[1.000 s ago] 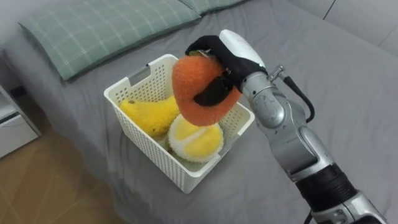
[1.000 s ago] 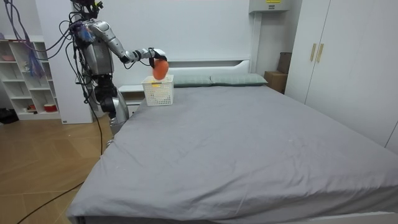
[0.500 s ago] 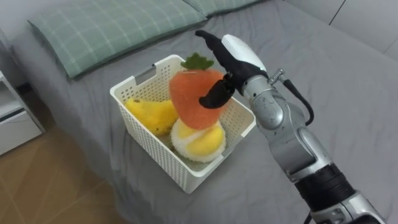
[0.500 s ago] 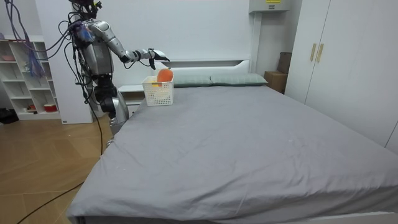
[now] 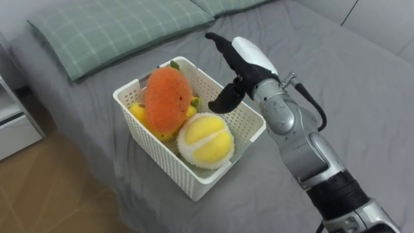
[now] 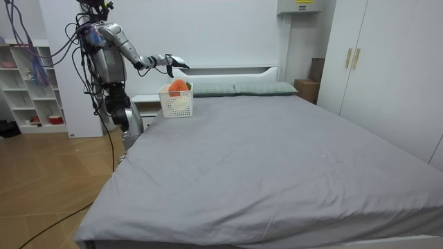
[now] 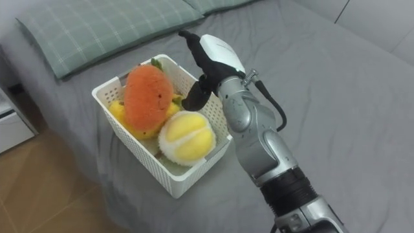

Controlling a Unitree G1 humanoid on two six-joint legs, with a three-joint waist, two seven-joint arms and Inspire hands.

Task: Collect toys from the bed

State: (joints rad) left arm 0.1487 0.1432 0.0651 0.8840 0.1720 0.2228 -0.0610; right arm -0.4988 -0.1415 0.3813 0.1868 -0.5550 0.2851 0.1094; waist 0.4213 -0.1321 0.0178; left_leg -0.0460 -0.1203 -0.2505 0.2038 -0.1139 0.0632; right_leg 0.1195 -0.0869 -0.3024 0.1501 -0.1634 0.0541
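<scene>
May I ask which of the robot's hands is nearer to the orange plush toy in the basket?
Right. The right hand hovers open above the basket's far right rim, close beside the orange plush toy without touching it.

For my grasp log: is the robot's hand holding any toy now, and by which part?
Nothing is held. The right hand hangs open above the white basket, apart from the orange plush toy, which lies inside it.
</scene>
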